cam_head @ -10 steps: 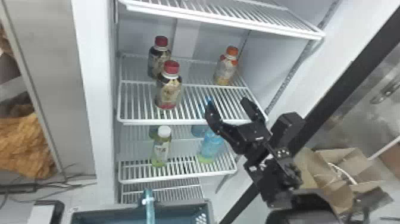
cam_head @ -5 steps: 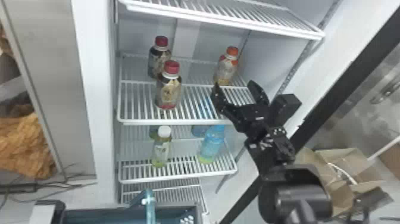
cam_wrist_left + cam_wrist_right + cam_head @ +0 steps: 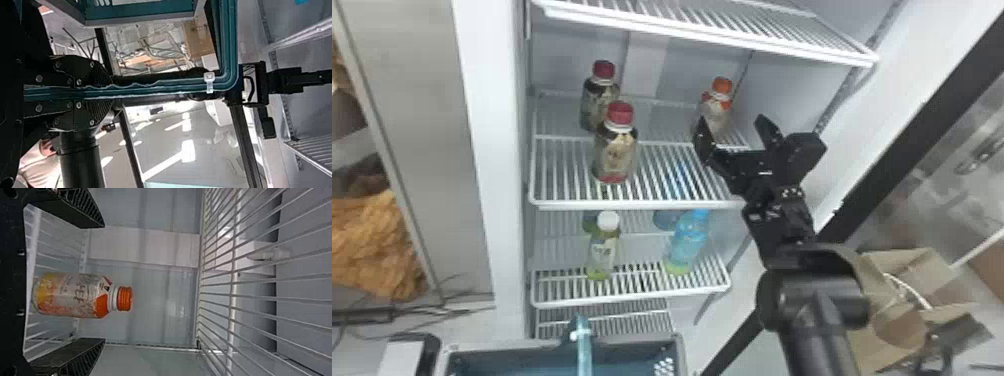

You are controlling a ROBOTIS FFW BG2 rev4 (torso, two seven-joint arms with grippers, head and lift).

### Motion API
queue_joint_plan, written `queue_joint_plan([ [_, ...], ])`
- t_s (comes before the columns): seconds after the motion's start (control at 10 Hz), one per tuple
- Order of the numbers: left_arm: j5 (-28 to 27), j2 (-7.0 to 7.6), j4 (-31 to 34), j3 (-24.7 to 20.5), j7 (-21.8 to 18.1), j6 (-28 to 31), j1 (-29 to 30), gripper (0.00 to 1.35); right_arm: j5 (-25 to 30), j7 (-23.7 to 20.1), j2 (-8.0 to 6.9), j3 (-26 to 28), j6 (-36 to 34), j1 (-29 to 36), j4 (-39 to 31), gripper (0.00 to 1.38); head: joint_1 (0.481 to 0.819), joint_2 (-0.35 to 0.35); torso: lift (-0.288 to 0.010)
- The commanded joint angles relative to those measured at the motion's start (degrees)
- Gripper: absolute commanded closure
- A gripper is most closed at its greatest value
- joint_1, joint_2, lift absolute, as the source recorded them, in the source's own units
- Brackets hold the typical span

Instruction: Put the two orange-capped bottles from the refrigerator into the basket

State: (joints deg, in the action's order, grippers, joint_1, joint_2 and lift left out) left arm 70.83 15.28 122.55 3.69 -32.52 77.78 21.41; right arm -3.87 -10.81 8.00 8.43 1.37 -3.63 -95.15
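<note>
In the head view my right gripper [image 3: 732,123] stands open at the right of the upper bottle shelf, just in front of the orange-capped bottle [image 3: 717,107]. From the right wrist view, that upright bottle [image 3: 74,295] is between the spread fingers of my right gripper [image 3: 103,283], touching neither. The basket [image 3: 632,342] is at the bottom of the head view, its teal handle [image 3: 584,350] raised. My left gripper [image 3: 92,92] is shut on this handle [image 3: 172,89] in the left wrist view, the basket [image 3: 141,11] beside it. Only one orange cap can be made out.
Two red-capped bottles [image 3: 615,150] stand left on the same shelf [image 3: 652,204]. Above is another wire shelf [image 3: 702,32]. A white-capped bottle [image 3: 603,250] and blue bottles [image 3: 687,242] are below. The refrigerator's side wall is right of my right gripper; cardboard boxes [image 3: 907,300] lie outside.
My right gripper has moved up and deeper toward the orange-capped bottle, staying open. The basket has shifted slightly at the bottom of the head view. The bottles have kept their places.
</note>
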Motion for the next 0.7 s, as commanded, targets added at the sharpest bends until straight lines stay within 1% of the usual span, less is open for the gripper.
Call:
queue_joint_plan([
  [0.0, 0.0, 0.10, 0.0, 0.1, 0.0, 0.0, 0.0, 1.20, 1.0, 0.4, 0.17, -0.3, 0.9, -3.7, 5.1, 0.01, 0.695, -0.350, -0.040],
  [0.2, 0.0, 0.10, 0.0, 0.1, 0.0, 0.0, 0.0, 1.20, 1.4, 1.2, 0.35, -0.4, 1.5, -7.6, 9.9, 0.00, 0.695, -0.350, -0.040],
  [0.6, 0.2, 0.02, 0.0, 0.2, 0.0, -0.2, 0.0, 1.20, 1.4, 2.5, 1.32, -3.2, 2.6, -15.5, 20.7, 0.00, 0.695, -0.350, -0.040],
])
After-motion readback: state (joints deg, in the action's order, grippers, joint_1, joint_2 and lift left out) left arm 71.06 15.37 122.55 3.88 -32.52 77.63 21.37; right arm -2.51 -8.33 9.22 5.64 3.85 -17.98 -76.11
